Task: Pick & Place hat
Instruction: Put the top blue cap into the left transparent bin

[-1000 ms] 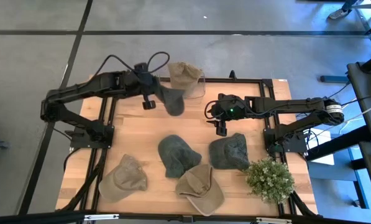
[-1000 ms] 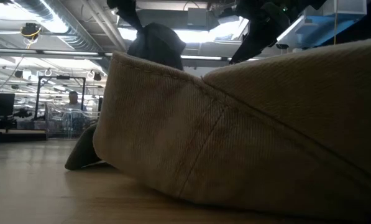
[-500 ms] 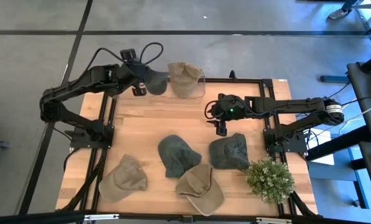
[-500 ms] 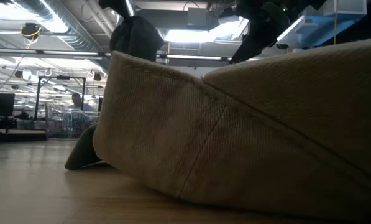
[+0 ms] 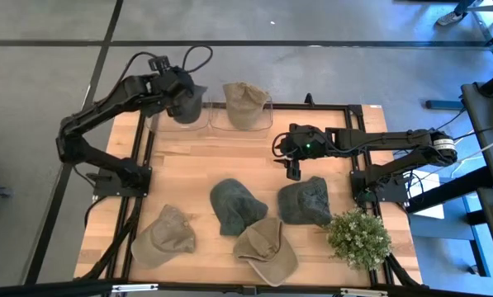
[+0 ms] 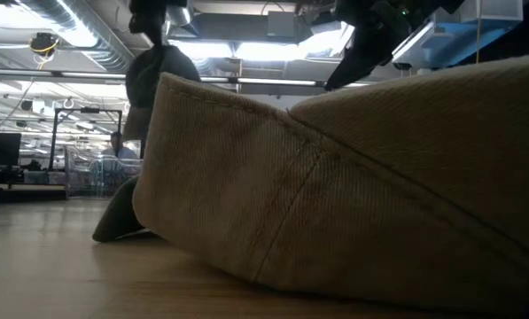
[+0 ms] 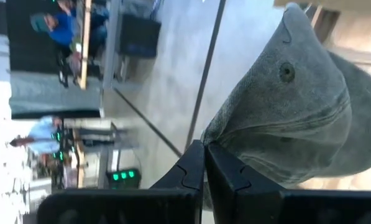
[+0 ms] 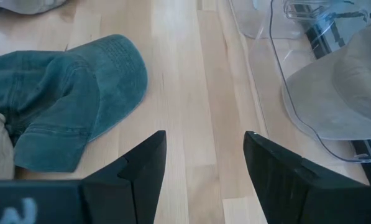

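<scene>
My left gripper is shut on a dark grey hat and holds it in the air over a clear bin at the table's far left edge. In the low view the grey hat hangs under that gripper. A second clear bin beside the first holds a tan hat. My right gripper is open, above bare wood just beyond a dark green hat. In its wrist view the right gripper touches nothing. My left gripper pinches the grey hat between its two shut fingers at a gathered fold of cloth by the crown's edge. The hat is lifted clear and hangs slack below the gripper, crown eyelet showing. One layer or several, I cannot tell.
On the wood lie another dark green hat, a tan hat near the left corner and a tan hat at the near edge, which fills the low view. A potted plant stands at the near right.
My left gripper has carried the grey hat toward the table's far left, from beside the bin with the tan hat to over the left clear bin. The hat has stayed hanging clear of the table. The gripper has stayed shut.
</scene>
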